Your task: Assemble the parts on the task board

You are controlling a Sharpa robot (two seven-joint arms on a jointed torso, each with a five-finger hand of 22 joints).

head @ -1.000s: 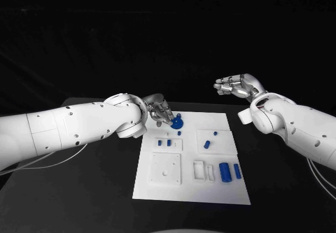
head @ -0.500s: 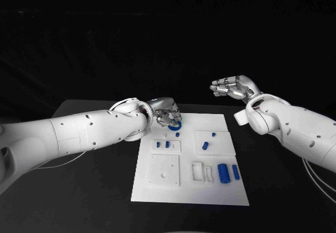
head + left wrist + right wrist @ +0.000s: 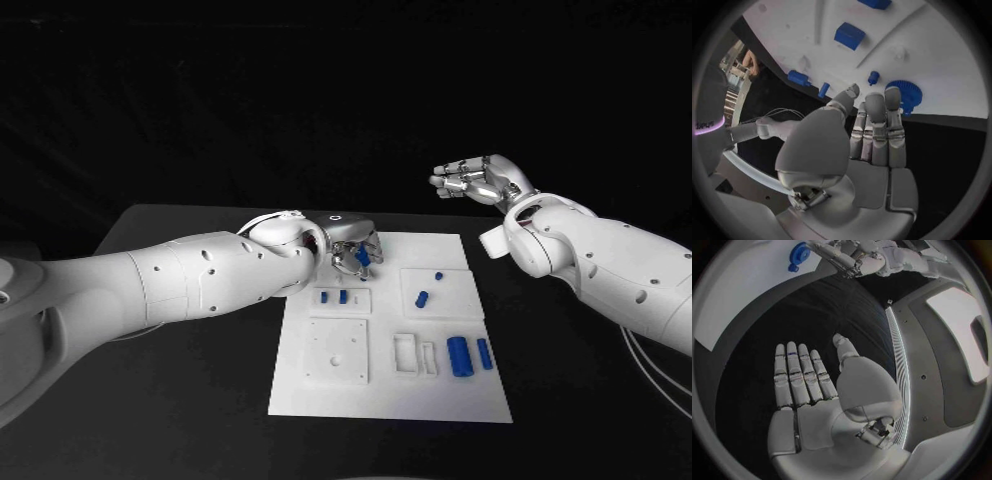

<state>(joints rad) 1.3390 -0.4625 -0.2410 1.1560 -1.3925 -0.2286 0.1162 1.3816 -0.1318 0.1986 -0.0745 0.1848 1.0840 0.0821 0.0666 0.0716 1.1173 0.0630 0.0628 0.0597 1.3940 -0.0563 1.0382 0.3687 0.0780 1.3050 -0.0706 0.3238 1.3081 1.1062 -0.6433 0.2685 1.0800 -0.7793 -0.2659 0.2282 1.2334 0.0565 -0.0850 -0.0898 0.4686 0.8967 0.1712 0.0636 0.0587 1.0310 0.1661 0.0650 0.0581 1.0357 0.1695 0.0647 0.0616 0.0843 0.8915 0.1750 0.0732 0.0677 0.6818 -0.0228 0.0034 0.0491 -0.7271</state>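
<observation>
Blue gear [image 3: 903,93] is lying at left hand's [image 3: 873,130] curled fingertips on task board [image 3: 433,400]; right hand [image 3: 811,380] is hovering flat, holding nothing.

We see the task board [image 3: 378,385] lying in the middle of the table [image 3: 188,400]. Our left hand [image 3: 351,246] sits over the board's far left corner, its fingertips [image 3: 893,95] at the gear [image 3: 906,94] there, though we cannot tell if they touch it. Our right hand [image 3: 482,180] hangs well behind and to the right of the board. Nearer us, 2 small pegs [image 3: 336,296] lie left of a single peg [image 3: 423,297], and 2 cylinders [image 3: 472,355] lie side by side near the board's right edge.
</observation>
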